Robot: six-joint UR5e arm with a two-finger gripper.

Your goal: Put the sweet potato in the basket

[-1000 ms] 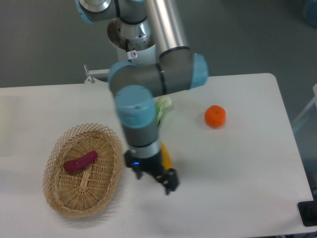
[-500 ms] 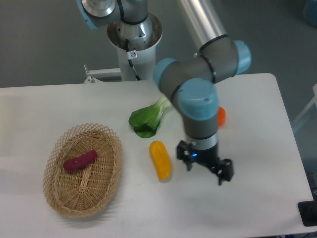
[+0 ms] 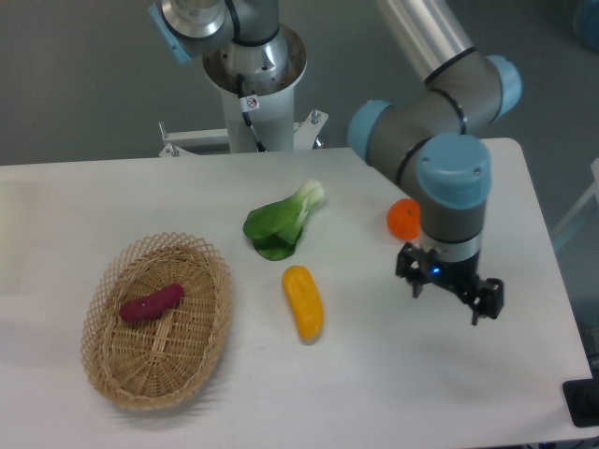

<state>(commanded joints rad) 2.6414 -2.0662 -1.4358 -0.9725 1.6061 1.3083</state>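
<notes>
With sweet potato [image 3: 152, 303] already lying inside basket [image 3: 204, 376], task reads as done. Tuber flat on the woven floor, slightly left of centre, nothing else in there with it. Gripper [image 3: 450, 292] well apart from basket, over bare table [image 3: 112, 187] at the right, just below the orange fruit [image 3: 403, 219] (partly hidden by the arm). Jaws apart, holding nothing; still moving away from the drop spot. Yellow oblong vegetable [image 3: 303, 301] and leafy green [image 3: 278, 222] loose on table between basket and gripper.
</notes>
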